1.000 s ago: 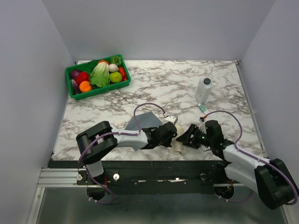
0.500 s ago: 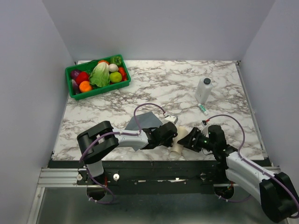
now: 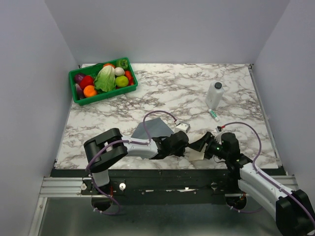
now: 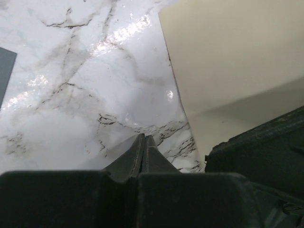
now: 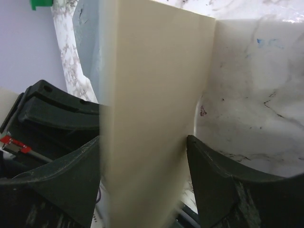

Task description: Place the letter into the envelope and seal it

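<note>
Spreading across the whole scene, the marble-patterned table [image 3: 197,88] carries everything else. Both black arms reach in low from the near edge and meet near its front middle. At the far left corner sits a green basket [image 3: 103,96] piled with toy vegetables and fruit. The envelope [image 3: 153,127], slate grey, lies flat on the table just beyond the left arm's wrist; only its corner shows at the left edge of the left wrist view. The letter [image 5: 152,95], a cream-tan sheet, lies partly under the right gripper, well to the right of the envelope and not inside it. In the right wrist view it fills the gap between the two dark fingers [image 5: 71,185] of the right gripper [image 5: 142,140], touching both, but that gripper is open and does not grasp it. In the left wrist view the letter shows just to the right. The left gripper [image 4: 145,145] is clenched tight, its fingertips pressed together with nothing between them, low over bare marble. A white bottle [image 3: 214,95] stands upright toward the far right, well apart from the arms. Just in front of it lies a small green-tipped object [image 3: 213,114], too small to identify.
</note>
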Controlling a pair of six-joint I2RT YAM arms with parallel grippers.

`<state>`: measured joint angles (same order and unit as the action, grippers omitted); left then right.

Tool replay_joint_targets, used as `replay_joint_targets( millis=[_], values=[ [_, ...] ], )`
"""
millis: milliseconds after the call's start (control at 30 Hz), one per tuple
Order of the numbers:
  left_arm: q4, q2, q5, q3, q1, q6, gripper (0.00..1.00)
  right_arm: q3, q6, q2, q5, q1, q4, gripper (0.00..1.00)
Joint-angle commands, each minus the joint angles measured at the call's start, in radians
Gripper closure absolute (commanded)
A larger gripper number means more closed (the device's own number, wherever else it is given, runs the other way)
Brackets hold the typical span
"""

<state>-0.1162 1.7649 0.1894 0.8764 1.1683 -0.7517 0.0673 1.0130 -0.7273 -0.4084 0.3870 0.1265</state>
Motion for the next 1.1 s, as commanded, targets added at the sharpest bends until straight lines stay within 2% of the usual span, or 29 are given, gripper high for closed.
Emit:
replay_joint_targets(
  millis=[0,400,733,967,1067],
  values=[
    [0.121,0.068,-0.030,-0.020,0.024,-0.006,1.00,-0.032,0.045,-0.006,0.029,0.006,0.016,0.24],
    [0.125,0.065,-0.018,-0.025,0.028,-0.014,1.00,-0.032,0.070,0.012,0.065,0.006,-0.020,0.27],
    [0.154,0.051,0.015,-0.014,0.028,-0.023,1.00,0.111,-0.019,0.095,0.232,0.004,-0.427,0.33],
    [0.153,0.064,0.009,-0.002,0.028,-0.020,1.00,0.134,-0.019,0.123,0.257,0.004,-0.504,0.34],
    [0.153,0.064,0.008,-0.002,0.028,-0.018,1.00,0.128,-0.011,0.127,0.261,0.006,-0.502,0.39]
  ],
)
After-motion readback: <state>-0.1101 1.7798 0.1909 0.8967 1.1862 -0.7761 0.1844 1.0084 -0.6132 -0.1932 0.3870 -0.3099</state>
